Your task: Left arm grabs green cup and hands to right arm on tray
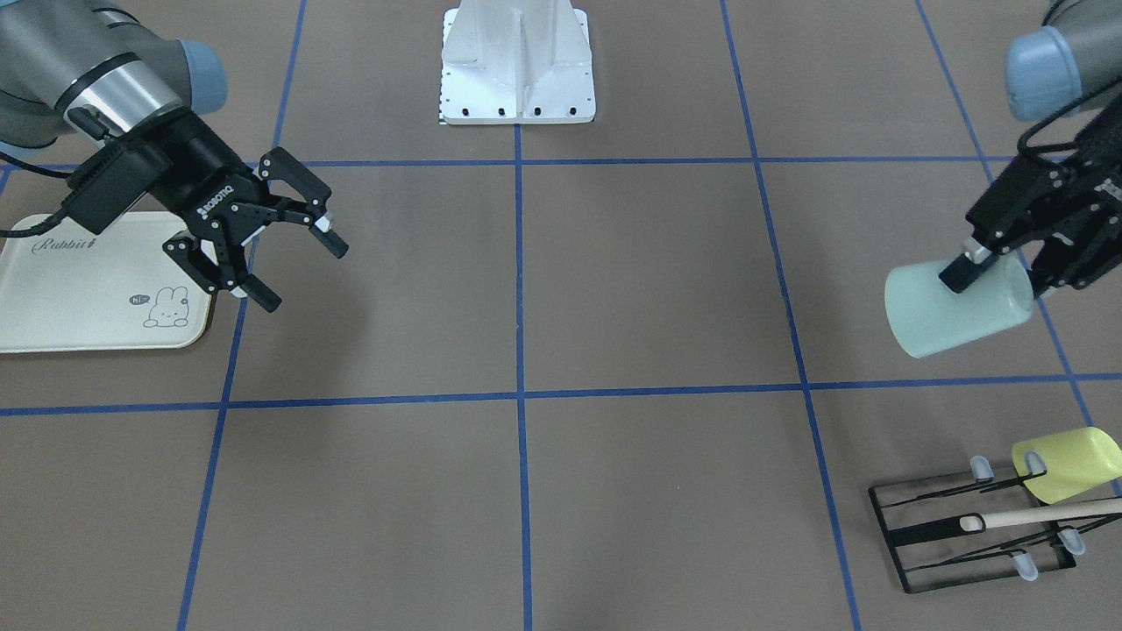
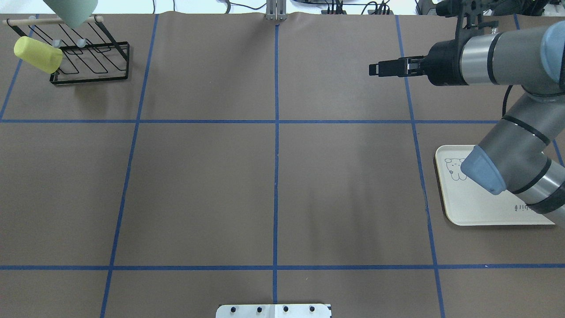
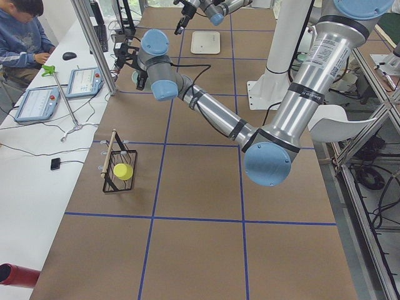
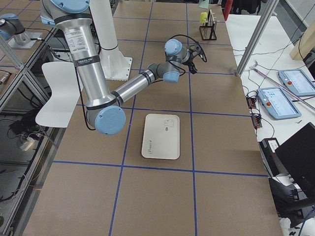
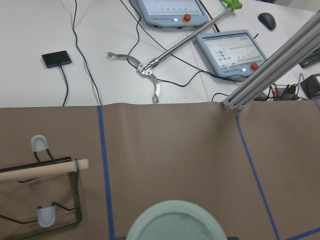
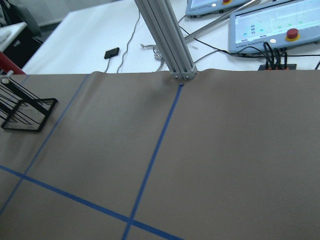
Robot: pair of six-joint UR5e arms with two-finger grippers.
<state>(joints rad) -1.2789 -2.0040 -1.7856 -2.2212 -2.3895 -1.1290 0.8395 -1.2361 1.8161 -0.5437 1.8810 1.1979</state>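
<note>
Your left pincer is clamped on the green cup, which hangs tipped sideways above the desk, well apart from the tray. The right pincer hangs spread apart by the tray. The smooth plastic may slip or twist at the handover.

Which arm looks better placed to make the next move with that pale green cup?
The left. The left hand grips the green cup, far across the table from the tray. The right hand is open and empty on the tray's side, so the left probably must bring the cup over.
</note>
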